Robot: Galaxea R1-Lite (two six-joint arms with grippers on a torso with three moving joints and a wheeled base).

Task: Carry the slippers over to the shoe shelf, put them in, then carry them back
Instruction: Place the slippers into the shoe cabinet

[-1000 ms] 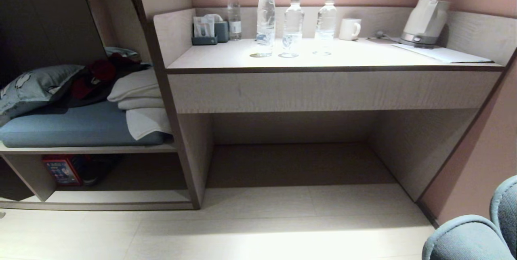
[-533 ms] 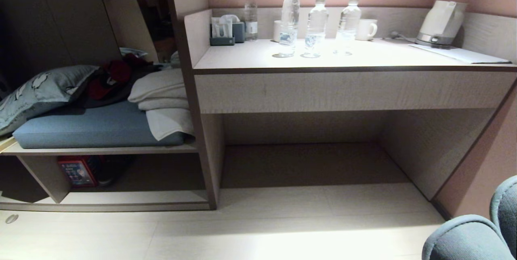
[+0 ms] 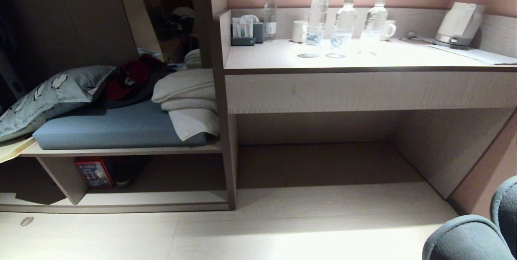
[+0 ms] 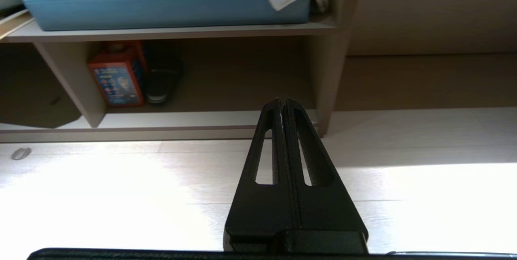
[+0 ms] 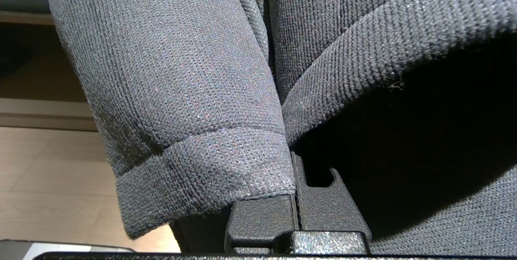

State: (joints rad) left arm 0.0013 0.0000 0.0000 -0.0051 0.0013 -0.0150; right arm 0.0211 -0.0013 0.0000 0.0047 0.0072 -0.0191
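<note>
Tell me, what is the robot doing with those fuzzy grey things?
The robot's right hand is shut on the slippers, holding the pair up in front of it. Its left hand is shut too, empty, pointing toward the shoe shelf under the blue cushion. Nothing has been put into the shelf yet; a red box and a black shoe already sit inside.

Whole head view swung leftward: desk [image 3: 363, 56], bottles [image 3: 316, 19] and kettle [image 3: 458, 24] now sitting further right in frame, kettle close to the edge. More of the shoe shelf [image 3: 121, 199] exposed left of the desk, plus a floor disc [image 3: 26, 221] and a second mug [image 3: 299, 30] behind the bottles.
</note>
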